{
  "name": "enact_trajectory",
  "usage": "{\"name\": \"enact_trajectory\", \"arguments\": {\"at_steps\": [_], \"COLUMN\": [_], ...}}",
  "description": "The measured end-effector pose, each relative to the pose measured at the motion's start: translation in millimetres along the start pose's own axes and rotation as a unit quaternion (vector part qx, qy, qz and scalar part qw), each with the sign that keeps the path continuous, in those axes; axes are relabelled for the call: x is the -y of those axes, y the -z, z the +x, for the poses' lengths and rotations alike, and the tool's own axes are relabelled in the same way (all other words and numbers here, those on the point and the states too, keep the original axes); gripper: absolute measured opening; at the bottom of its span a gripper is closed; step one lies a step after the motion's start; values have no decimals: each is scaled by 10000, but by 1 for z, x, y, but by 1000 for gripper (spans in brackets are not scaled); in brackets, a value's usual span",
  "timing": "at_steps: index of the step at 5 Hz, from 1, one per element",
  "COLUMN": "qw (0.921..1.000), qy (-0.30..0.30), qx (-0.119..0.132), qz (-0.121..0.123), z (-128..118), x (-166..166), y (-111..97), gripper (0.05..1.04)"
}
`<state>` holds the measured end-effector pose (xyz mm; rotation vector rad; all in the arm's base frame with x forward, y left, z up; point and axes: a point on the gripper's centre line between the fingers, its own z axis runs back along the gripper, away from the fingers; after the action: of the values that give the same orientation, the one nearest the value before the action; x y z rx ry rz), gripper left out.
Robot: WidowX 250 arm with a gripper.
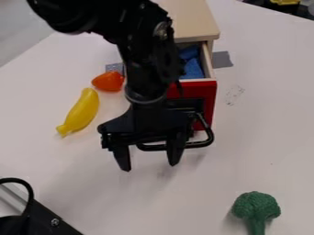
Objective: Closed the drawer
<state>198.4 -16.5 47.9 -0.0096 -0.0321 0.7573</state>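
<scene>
Drawer (207,103) and cabinet (193,25) are near the top of the counter (147,206), the drawer partly pulled out towards us, so we judge that the step in hand is the push that shuts it. Our tool (149,166) hangs just by the black handle (199,144), its two fingers spread apart with nothing between them. We cannot tell whether it touches the handle.

To do this well, we should set the tool squarely against the front, close to the middle, and push straight back towards the cabinet. If we press near one corner, the drawer may twist and bind in its opening. We want a slow, level push, with the fingers clear of the handle loop so they do not snag, and we ease off once the front meets the frame; too much force could slide the whole cabinet.

The drawer has a bright red front, pale wooden sides and that looped black handle. We see some blue things (193,69) inside, which look low enough to pass under the cabinet top.
</scene>
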Motion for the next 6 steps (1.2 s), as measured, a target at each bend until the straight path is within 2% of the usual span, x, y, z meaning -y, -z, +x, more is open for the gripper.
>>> {"name": "enact_trajectory", "arguments": {"at_steps": [2, 4, 6], "qw": [9994, 9991, 9987], "qy": [-286, -356, -369], "qx": [94, 109, 305], "qz": [-141, -182, -167], "z": [21, 28, 40], "x": [-1, -3, 0], "y": [-4, -7, -3], "gripper": [1000, 1000, 1000]}}
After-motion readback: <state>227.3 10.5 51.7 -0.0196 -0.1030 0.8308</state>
